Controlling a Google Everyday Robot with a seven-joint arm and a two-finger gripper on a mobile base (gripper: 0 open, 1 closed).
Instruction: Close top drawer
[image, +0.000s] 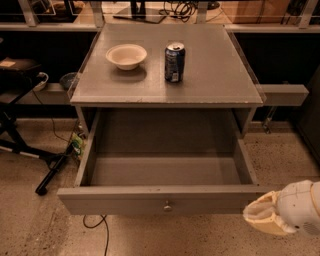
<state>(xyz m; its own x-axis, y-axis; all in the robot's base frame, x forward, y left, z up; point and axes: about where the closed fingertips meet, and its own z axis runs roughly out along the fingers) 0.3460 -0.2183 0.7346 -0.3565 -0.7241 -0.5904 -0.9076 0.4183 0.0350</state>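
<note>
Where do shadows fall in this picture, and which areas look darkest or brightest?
Camera view: the bowl and can cast short shadows on the cabinet top. Camera view: the open top drawer darkens toward its back, under the top. Camera view: the gripper, lower right beside the drawer front, is brightly lit.

The cream-and-white plastic pincer (262, 216) hangs low in the bottom right corner, tip pointing left, with the rounded white wrist (301, 206) behind it.
</note>
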